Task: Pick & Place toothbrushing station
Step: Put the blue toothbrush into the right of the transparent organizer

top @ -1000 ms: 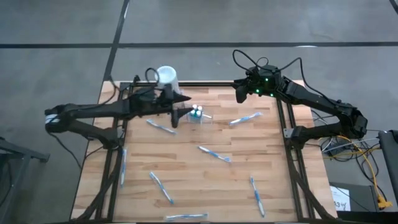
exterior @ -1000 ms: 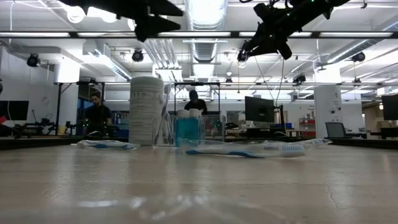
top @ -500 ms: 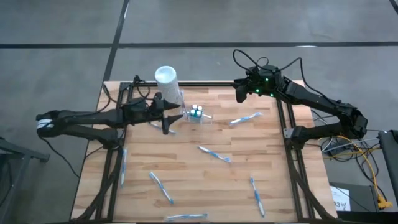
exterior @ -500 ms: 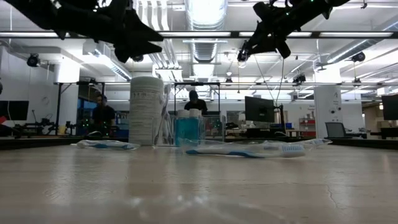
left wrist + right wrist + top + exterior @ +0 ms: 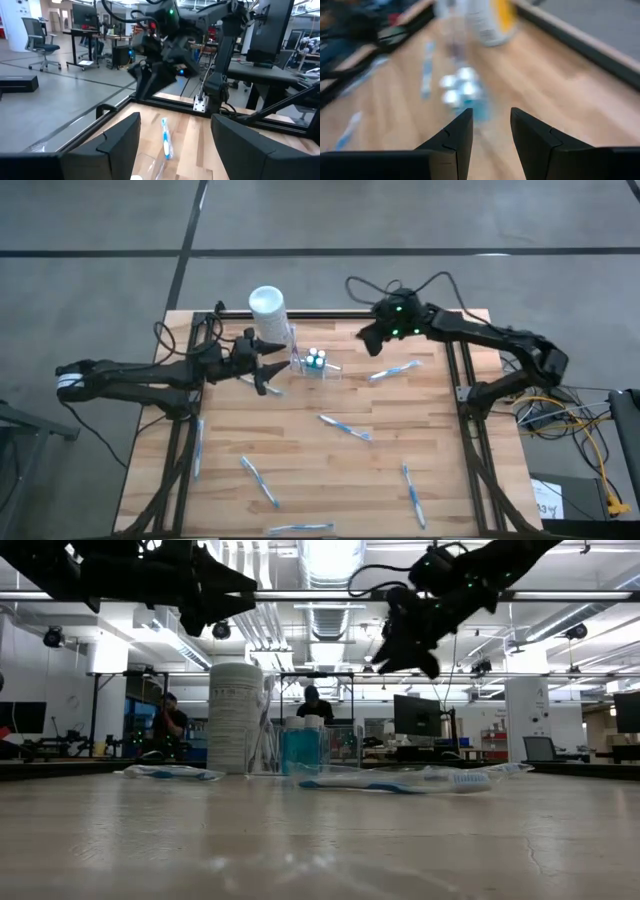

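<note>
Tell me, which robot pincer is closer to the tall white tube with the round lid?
Left. The left pincer hangs open just in front of the white tube. The right pincer is farther off to the tube's right side.

The high view looks straight down on the tabletop (image 5: 330, 470). The low view faces level across it. Both share the white cylinder (image 5: 268, 313).

Pale butcher-block wood on the table (image 5: 330, 470), planked, with a soft sheen in the low view. Clear glossy plastic for the toothbrushing station (image 5: 314, 364), nearly see-through against the grain; white matt plastic on the cylindrical container (image 5: 268, 313); thin blue-and-white plastic toothbrushes (image 5: 345, 427). Dark matt finish on both arms and on the left gripper's fingers (image 5: 122, 140).
</note>
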